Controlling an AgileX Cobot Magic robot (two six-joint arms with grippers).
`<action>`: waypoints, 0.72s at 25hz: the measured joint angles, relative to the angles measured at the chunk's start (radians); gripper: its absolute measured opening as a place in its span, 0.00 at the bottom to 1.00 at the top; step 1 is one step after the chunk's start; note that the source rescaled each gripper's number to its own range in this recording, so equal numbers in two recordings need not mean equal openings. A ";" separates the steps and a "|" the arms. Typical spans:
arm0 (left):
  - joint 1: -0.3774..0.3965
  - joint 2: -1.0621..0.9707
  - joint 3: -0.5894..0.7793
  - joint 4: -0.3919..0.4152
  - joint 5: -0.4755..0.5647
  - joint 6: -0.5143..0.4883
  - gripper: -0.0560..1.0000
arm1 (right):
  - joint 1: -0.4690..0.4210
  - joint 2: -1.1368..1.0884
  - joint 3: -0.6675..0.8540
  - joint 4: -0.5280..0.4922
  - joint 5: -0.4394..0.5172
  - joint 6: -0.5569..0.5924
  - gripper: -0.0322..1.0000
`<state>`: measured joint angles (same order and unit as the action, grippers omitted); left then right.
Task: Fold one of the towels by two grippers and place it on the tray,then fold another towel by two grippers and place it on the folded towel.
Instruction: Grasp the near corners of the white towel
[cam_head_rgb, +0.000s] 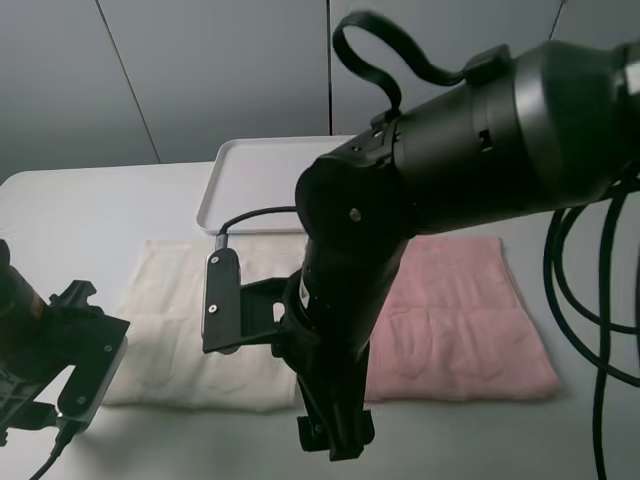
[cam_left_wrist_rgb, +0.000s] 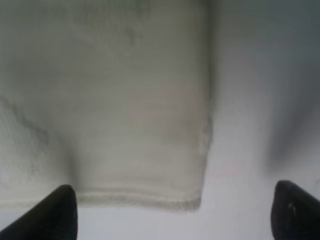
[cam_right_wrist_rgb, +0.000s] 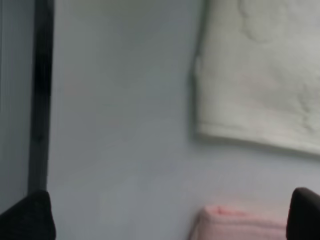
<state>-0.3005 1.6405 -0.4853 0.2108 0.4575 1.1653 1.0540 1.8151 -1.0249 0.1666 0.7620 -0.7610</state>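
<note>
A cream towel (cam_head_rgb: 180, 330) lies flat on the left of the table and a pink towel (cam_head_rgb: 460, 310) lies flat on the right. A white tray (cam_head_rgb: 260, 170) stands behind them, with nothing in it. My left gripper (cam_left_wrist_rgb: 172, 215) is open and empty, just off the cream towel's (cam_left_wrist_rgb: 115, 100) front left corner. My right gripper (cam_right_wrist_rgb: 170, 215) is open and empty, above bare table near the front, between a corner of the cream towel (cam_right_wrist_rgb: 260, 75) and a corner of the pink towel (cam_right_wrist_rgb: 240, 225). The right arm (cam_head_rgb: 420, 200) hides the gap between the towels.
The table top (cam_head_rgb: 80, 210) is white, with a grey wall behind it. Black cables (cam_head_rgb: 590, 300) hang at the far right, over the table's right edge. The left arm (cam_head_rgb: 60, 360) sits low at the table's front left corner.
</note>
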 joint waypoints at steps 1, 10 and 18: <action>0.000 0.011 0.000 0.000 -0.004 0.003 1.00 | 0.015 0.013 0.000 -0.002 -0.008 0.008 1.00; 0.000 0.058 0.000 0.021 -0.029 0.009 1.00 | 0.031 0.072 -0.004 -0.018 -0.086 0.059 1.00; 0.000 0.058 0.000 0.021 -0.035 0.009 1.00 | 0.031 0.159 -0.098 -0.018 -0.072 0.065 1.00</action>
<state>-0.3005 1.6984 -0.4853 0.2317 0.4225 1.1739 1.0846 1.9736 -1.1225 0.1485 0.6902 -0.6958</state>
